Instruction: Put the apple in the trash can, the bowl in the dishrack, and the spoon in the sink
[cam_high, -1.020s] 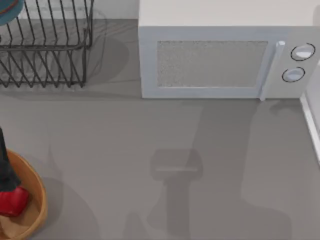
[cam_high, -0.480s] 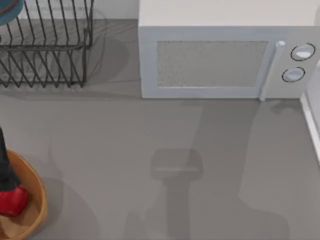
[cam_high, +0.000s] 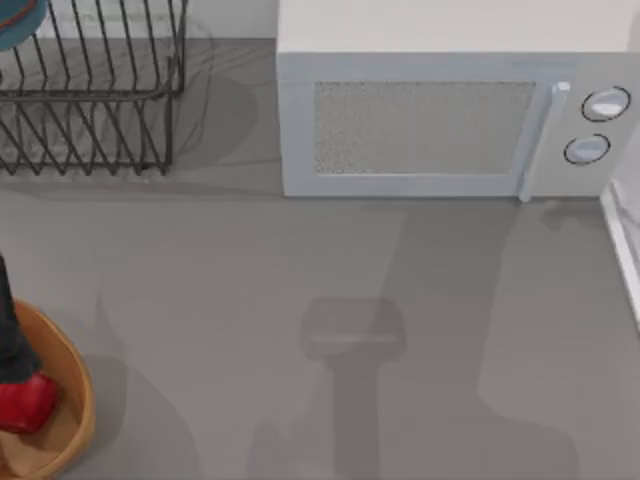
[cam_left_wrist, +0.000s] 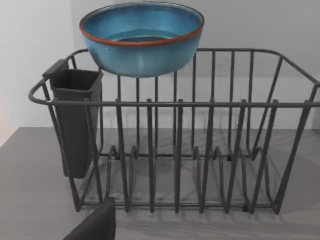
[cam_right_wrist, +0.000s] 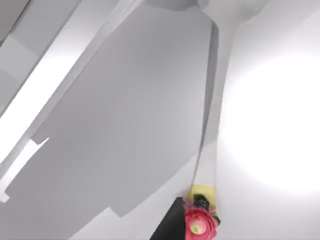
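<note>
Reaching left arm (cam_high: 12, 335) over trash can (cam_high: 75, 400)

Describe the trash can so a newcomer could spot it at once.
Start from the big white microwave at the back of the grey table, then go to the top view's front left corner. The trash can sits there, cut by the frame edge. It is the round tan-orange bin with the red apple inside, unlike the dark wire dishrack.

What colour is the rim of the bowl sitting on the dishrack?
Reddish-brown, around the blue-teal bowl on the dishrack; clearest in the left wrist view.
</note>
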